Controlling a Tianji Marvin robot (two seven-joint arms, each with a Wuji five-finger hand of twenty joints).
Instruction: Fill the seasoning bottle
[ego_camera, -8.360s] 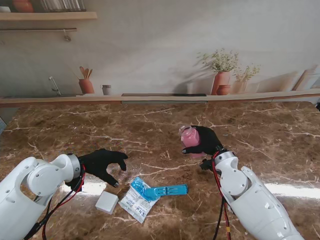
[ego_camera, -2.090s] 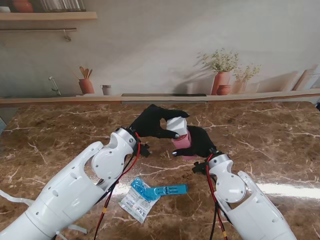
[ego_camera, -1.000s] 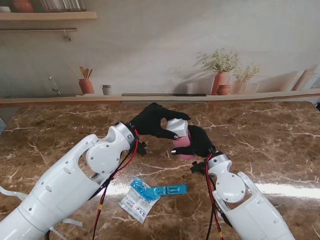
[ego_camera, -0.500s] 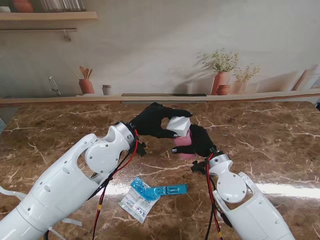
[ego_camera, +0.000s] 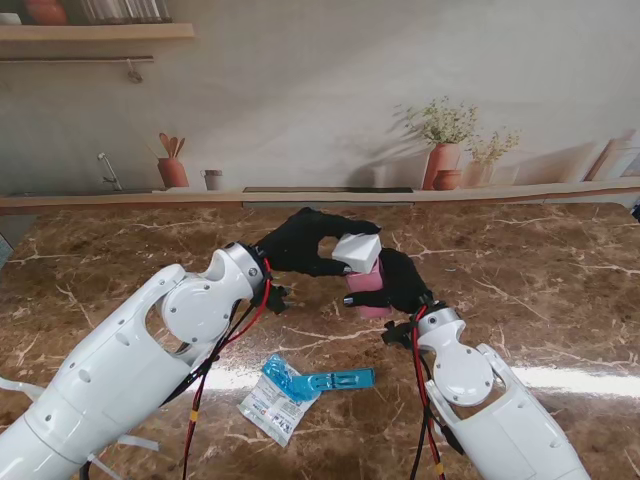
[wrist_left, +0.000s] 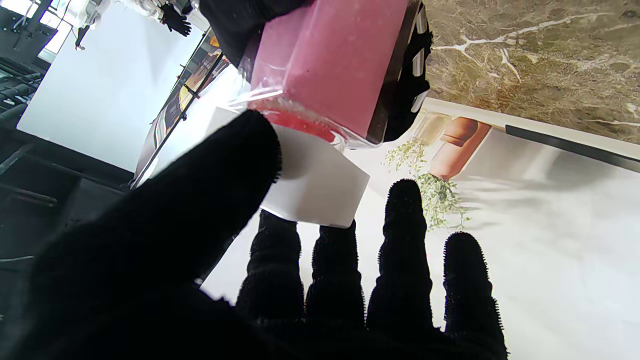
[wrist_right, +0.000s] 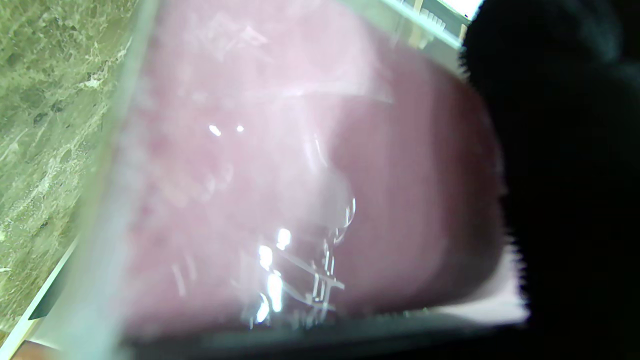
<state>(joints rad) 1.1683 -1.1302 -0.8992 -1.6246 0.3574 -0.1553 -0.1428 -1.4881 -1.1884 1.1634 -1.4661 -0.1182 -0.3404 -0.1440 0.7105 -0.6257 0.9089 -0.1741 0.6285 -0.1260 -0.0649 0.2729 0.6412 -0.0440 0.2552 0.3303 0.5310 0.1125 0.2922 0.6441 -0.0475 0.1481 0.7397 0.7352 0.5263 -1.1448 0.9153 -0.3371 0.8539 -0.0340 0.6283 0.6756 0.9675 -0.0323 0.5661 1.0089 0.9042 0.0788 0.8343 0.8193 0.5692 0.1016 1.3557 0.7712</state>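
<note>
Marble desk (ego_camera: 120, 250) runs wide under both arms, and you read the scene from your left. Nearer to you on that side lie a white sachet (ego_camera: 268, 410) and a blue bag clip (ego_camera: 320, 380), flat and well apart from either hand. Your left hand (ego_camera: 305, 243) reaches in from the left toward the middle and is clamped on the white cap (ego_camera: 356, 250); in the left wrist view the thumb (wrist_left: 210, 190) presses one face of the cap (wrist_left: 312, 190) while two fingertips back its far face and the other two stand free.

Just to the right, your right hand (ego_camera: 402, 282) is wrapped around the seasoning bottle (ego_camera: 365, 285), which is held above the desk near its centre, already holding pink powder. The right wrist view shows mostly the bottle's wall (wrist_right: 280, 200) pressed close against the palm.

What the next move turns on: the cap sits directly over the bottle's mouth, touching the rim on one side and tilted, its open face not yet square to the bottle's vertical axis. By my reading you are at the capping step, so level the cap before pressing down along that axis. A skewed push could jam the cap or tip the bottle.
</note>
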